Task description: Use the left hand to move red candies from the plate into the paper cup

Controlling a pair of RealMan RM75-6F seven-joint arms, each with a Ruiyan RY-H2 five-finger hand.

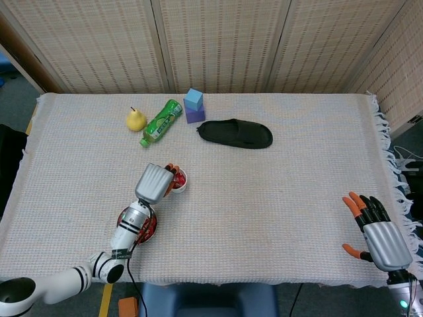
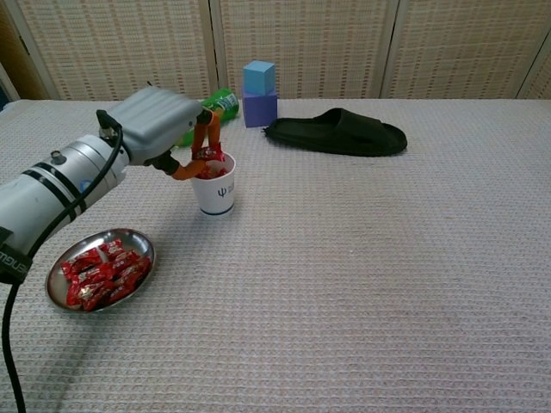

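Fingers (image 2: pixel 200 142) of the left hand (image 2: pixel 159 125) pinch a red candy (image 2: pixel 207 155) right over the mouth of the paper cup (image 2: pixel 213 186); the orange tips reach down to the rim, and the candy sits at the cup's opening, above other red pieces already inside. In the head view the same hand (image 1: pixel 154 183) covers the left part of the cup (image 1: pixel 178 179), with red candies and part of the white rim showing to its right. The left forearm slants from the near left corner up to the cup, passing over the plate (image 1: pixel 121 216) in the head view.

That metal plate (image 2: pixel 145 248) lies on the surface (image 2: pixel 362 275) near the cup, toward the front left, and holds a pile of red wrapped candies (image 2: pixel 99 277).

At the far right front edge, the right hand (image 1: pixel 377 231) hovers with its fingers (image 1: pixel 357 203) spread apart and nothing in them.

Further back lie a yellow pear (image 1: pixel 135 119), a green bottle (image 1: pixel 161 121) on its side just beside the pear, a light blue cube (image 2: pixel 258 77) stacked on a purple cube (image 2: pixel 259 109), and a black slipper (image 2: pixel 337 132) to their right.
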